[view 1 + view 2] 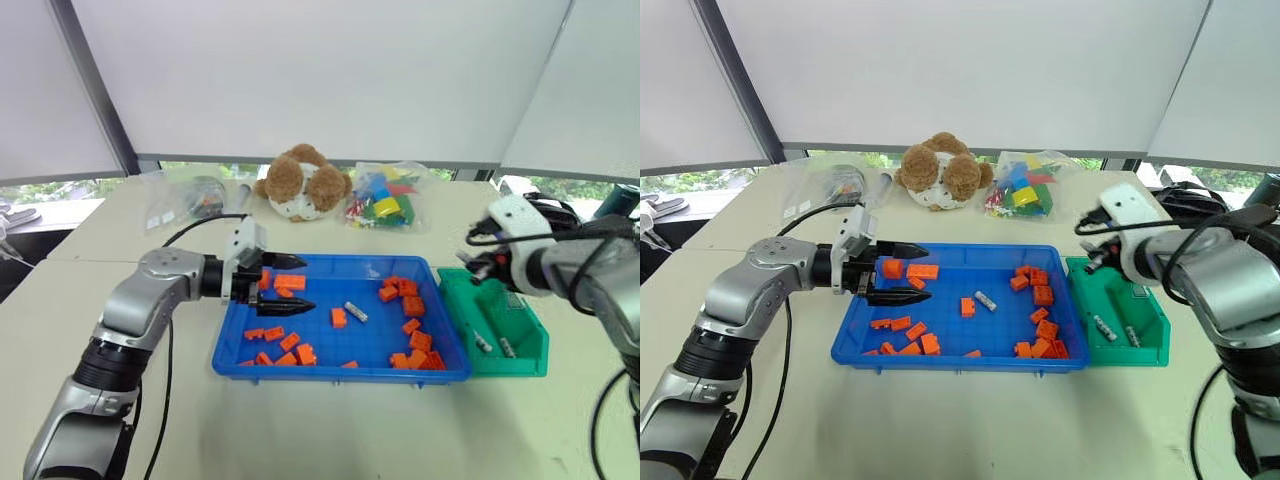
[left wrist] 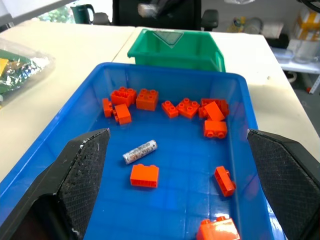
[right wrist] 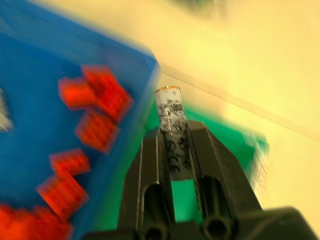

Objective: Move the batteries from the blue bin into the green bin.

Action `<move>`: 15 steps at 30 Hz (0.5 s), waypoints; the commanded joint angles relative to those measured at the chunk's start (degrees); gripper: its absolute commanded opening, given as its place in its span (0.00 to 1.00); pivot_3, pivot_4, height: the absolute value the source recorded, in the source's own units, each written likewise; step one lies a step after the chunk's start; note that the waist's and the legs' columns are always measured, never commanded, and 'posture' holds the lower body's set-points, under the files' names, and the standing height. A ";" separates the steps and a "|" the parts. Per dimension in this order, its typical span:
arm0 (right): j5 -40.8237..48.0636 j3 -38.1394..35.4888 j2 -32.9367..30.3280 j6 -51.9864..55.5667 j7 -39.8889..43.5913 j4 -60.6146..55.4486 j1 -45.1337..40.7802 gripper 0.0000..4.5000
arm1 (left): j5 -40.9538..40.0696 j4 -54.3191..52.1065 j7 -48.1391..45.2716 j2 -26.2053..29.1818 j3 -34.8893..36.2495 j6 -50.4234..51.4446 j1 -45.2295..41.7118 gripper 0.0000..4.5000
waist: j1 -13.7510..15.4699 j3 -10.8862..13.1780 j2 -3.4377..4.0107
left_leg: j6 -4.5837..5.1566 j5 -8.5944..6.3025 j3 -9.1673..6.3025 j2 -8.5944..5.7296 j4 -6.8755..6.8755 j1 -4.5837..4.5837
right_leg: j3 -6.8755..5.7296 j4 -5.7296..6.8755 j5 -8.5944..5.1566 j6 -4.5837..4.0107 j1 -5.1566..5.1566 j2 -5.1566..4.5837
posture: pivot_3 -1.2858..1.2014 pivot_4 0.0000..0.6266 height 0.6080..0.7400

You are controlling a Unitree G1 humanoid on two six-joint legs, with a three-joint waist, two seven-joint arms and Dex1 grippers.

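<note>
The blue bin point(image 1: 340, 350) lies mid-table, holding scattered orange bricks and one of the batteries point(image 1: 356, 311), a small silver cylinder near its middle. My left gripper point(image 1: 292, 284) hovers open over the bin's left end, nothing between its fingers point(image 2: 80, 165). Against the blue bin's right side stands the green bin point(image 1: 520, 330), with two batteries point(image 1: 483, 342) on its floor. My right gripper point(image 3: 172, 131) is above the green bin's far end, shut on another battery point(image 3: 169, 112) that sticks out past its tips.
Orange bricks point(image 1: 412, 305) crowd the blue bin's right end and front left. A plush dog point(image 1: 303, 183), a bag of coloured bricks point(image 1: 385, 205) and clear plastic bags point(image 1: 185, 200) lie along the table's far side. Cables hang from both arms.
</note>
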 commanded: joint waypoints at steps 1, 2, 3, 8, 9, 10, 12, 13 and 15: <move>-0.40 -4.26 -2.15 -3.28 1.06 -0.61 3.63 0.00 | -0.41 -0.03 -0.34 -0.10 0.93 -1.18 -1.37 1.00 | -0.02 0.00 0.00 | 0.00 0.00 0.00 0.00 0.01 0.00 | 0.01 0.00 0.00 0.00 0.00 0.00 | 0.52 0.24 0.95; -0.65 -4.63 -2.42 -4.09 1.13 -0.37 5.06 0.00 | -0.33 0.15 -0.40 -0.23 0.84 -1.28 -1.52 1.00 | -0.07 0.00 0.00 | 0.00 0.01 0.00 0.00 0.01 0.00 | 0.01 0.00 0.00 0.00 0.01 0.00 | 0.52 0.24 0.95; -0.58 -5.33 -2.10 -4.47 1.16 -0.07 6.22 0.12 | -0.24 0.32 -0.44 -0.37 0.72 -1.42 -1.66 1.00 | -0.13 0.00 0.00 | 0.00 0.01 0.00 0.00 0.01 0.01 | 0.01 0.01 0.00 0.00 0.00 0.00 | 0.52 0.24 0.95; -0.35 -6.44 -1.63 -6.48 1.45 -0.13 7.88 0.64 | -0.19 0.65 -0.50 -0.61 0.60 -1.65 -2.06 1.00 | -0.20 0.00 0.00 | -0.01 0.01 -0.02 0.00 0.01 0.02 | 0.01 0.03 0.00 0.01 0.00 0.01 | 0.52 0.24 0.95; -0.39 -6.49 -1.43 -6.68 1.30 -0.05 7.45 0.76 | -0.19 0.63 -0.50 -0.61 0.59 -1.65 -2.05 1.00 | -0.17 0.00 0.00 | -0.01 0.01 -0.01 0.00 0.01 0.02 | 0.02 0.03 0.00 0.01 0.00 0.01 | 0.52 0.24 0.95; -0.40 -6.38 -1.31 -6.90 1.22 0.05 6.85 0.86 | -0.18 0.63 -0.55 -0.54 0.60 -1.66 -2.05 1.00 | -0.14 0.00 0.00 | -0.01 0.01 -0.02 0.00 0.01 0.02 | 0.02 0.03 0.00 0.01 0.01 0.01 | 0.52 0.24 0.95; 1.05 -6.70 0.21 -6.06 1.61 0.17 3.82 0.98 | -0.17 0.61 -0.46 -0.51 0.64 -1.58 -2.11 1.00 | -0.23 0.00 0.00 | -0.01 0.01 -0.02 0.00 0.01 0.02 | 0.02 0.03 0.00 0.01 0.00 0.01 | 0.52 0.24 0.95; 2.39 -6.19 2.36 -5.12 1.79 -0.37 0.98 0.98 | -0.18 0.57 -0.45 -0.40 0.69 -1.51 -2.14 1.00 | -0.26 0.00 0.01 | -0.01 0.02 -0.01 0.00 0.02 0.02 | 0.02 0.03 0.00 0.01 0.00 0.01 | 0.52 0.24 0.95; 4.89 -3.67 8.48 -3.86 1.79 -1.30 -4.32 0.98 | -0.27 0.24 -0.34 -0.20 0.75 -1.25 -2.09 1.00 | -0.65 0.00 0.01 | -0.01 0.02 -0.02 0.01 0.01 0.05 | 0.02 0.04 0.00 0.01 0.00 0.05 | 0.52 0.24 0.95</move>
